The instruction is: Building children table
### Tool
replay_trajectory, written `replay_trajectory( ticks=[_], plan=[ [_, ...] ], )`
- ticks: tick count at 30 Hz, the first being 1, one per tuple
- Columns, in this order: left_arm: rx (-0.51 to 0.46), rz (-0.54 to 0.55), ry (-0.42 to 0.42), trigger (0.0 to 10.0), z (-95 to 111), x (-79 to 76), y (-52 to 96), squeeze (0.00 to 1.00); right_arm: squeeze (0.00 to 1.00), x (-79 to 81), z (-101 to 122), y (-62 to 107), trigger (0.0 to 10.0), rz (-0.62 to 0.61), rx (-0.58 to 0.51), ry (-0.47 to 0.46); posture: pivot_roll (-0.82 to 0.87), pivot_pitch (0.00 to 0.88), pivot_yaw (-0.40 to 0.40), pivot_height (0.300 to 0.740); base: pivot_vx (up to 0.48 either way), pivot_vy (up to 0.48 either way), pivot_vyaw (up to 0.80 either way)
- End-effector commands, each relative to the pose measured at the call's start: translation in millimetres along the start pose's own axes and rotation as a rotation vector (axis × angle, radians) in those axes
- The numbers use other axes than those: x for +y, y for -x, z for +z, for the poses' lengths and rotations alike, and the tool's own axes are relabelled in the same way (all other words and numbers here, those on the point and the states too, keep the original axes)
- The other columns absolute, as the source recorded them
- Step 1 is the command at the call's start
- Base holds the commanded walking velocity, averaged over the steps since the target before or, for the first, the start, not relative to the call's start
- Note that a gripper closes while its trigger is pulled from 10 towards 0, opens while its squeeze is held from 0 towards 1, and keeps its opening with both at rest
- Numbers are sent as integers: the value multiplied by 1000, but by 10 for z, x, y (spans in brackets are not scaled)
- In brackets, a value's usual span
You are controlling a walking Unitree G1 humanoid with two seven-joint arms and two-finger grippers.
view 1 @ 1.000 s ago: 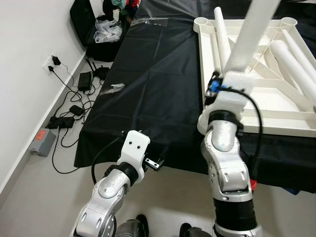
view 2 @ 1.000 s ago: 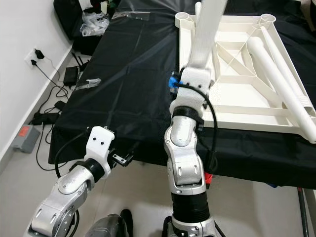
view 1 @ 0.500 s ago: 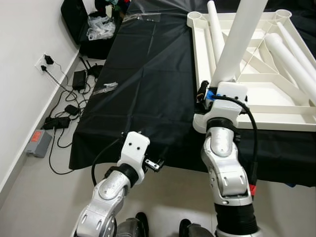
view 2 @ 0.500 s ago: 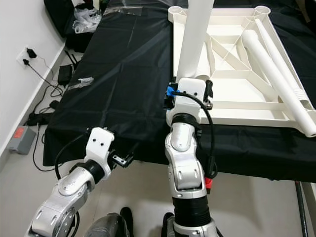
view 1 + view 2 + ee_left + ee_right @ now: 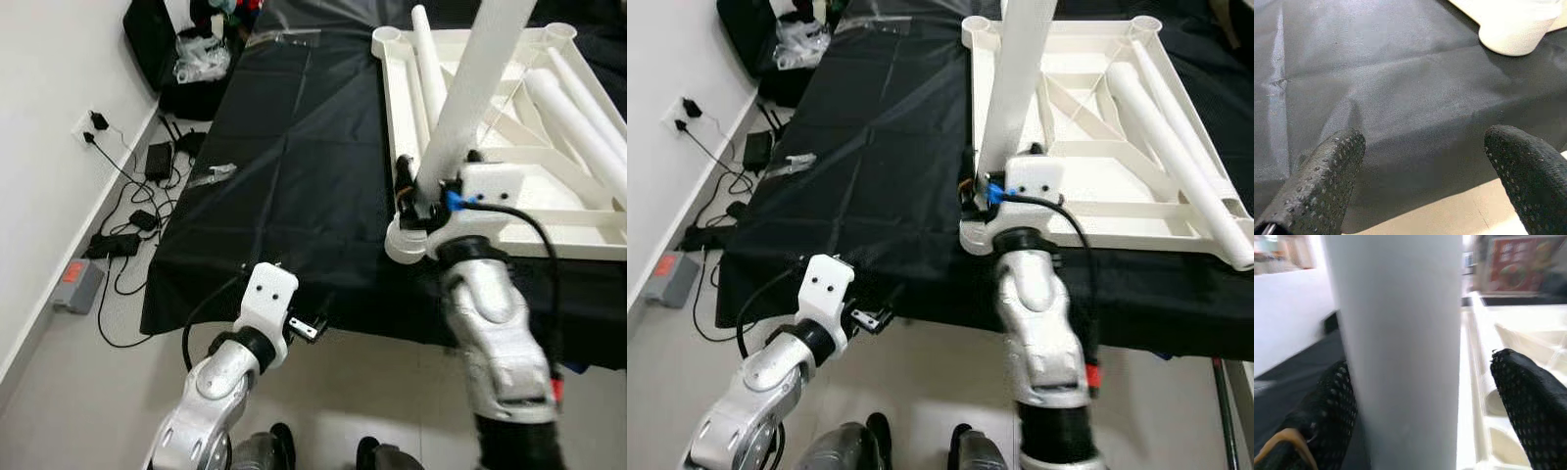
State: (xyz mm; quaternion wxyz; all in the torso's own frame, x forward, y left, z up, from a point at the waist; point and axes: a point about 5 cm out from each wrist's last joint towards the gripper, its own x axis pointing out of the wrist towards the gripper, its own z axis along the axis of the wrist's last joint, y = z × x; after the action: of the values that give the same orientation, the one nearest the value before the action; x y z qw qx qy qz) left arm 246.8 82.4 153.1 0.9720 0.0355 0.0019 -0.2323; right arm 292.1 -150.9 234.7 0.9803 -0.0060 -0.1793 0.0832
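Note:
A white table top (image 5: 1156, 238) lies upside down on a black cloth (image 5: 294, 147). A white leg (image 5: 470, 88) stands a little tilted at the near-left corner socket (image 5: 404, 243). My right gripper (image 5: 439, 174) straddles the leg's lower end. In the right wrist view the leg (image 5: 1400, 342) touches one finger (image 5: 1327, 416), and a narrow gap separates it from the other (image 5: 1528, 401). Three more legs (image 5: 578, 108) lie inside the table top. My left gripper (image 5: 313, 325) hangs open at the cloth's near edge, holding nothing (image 5: 1425, 161).
A white wall runs along the left. Cables and chargers (image 5: 127, 225) and a grey box (image 5: 78, 284) lie on the floor below it. A black bag with plastic wrapping (image 5: 196, 59) stands at the far left. A small plastic bag (image 5: 217, 174) lies on the cloth.
My right forearm has swung out to the right while its gripper stays at the leg's lower end. The leg still stands at the corner. The left arm has not moved.

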Motion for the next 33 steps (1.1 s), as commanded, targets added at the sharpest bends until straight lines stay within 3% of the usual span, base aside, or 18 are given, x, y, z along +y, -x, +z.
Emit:
replay_trajectory(
  ticks=[1, 4, 8, 11, 14, 17, 19, 23, 33],
  plan=[
    [14, -3, -9, 10000, -38, -12, 27, 0, 0, -5, -15, 27, 10000, 103, 10, -72, 120, 208, 19, 740, 0, 0, 0],
    [12, -4, -7, 10000, -33, -17, 22, 0, 0, -25, -21, 29, 10000, 148, 16, -95, 120, 208, 19, 740, 0, 0, 0],
    [8, -9, -5, 10000, -26, -35, 2, 0, 0, -24, -38, -18, 10000, 305, 45, -155, 123, 213, 17, 740, 0, 0, 0],
    [8, -10, -4, 10000, -25, -37, 1, 0, 0, -18, -39, -24, 10000, 332, 48, -156, 123, 213, 17, 740, 0, 0, 0],
    [-7, -57, 27, 10000, 50, -101, 20, 0, 0, -177, 82, -292, 10000, 455, 71, -95, 127, 220, 15, 740, 0, 0, 0],
    [-12, -89, 38, 10000, 70, -147, 31, 0, 0, -226, 139, -362, 10000, 472, 61, -81, 128, 221, 14, 740, 0, 0, 0],
    [-4, -174, 58, 10000, 47, -285, 76, 0, 0, -315, 267, -498, 10000, 503, 30, -56, 130, 227, 10, 740, 0, 0, 0],
    [-2, -227, 77, 10000, 37, -388, 126, 0, 0, -368, 455, -628, 10000, 563, -13, -63, 130, 228, 9, 740, 0, 0, 0],
    [0, -212, 84, 10000, 44, -370, 140, 0, 0, -424, 482, -702, 10000, 682, 25, -93, 140, 250, 0, 740, 0, 0, 0]
  ],
)
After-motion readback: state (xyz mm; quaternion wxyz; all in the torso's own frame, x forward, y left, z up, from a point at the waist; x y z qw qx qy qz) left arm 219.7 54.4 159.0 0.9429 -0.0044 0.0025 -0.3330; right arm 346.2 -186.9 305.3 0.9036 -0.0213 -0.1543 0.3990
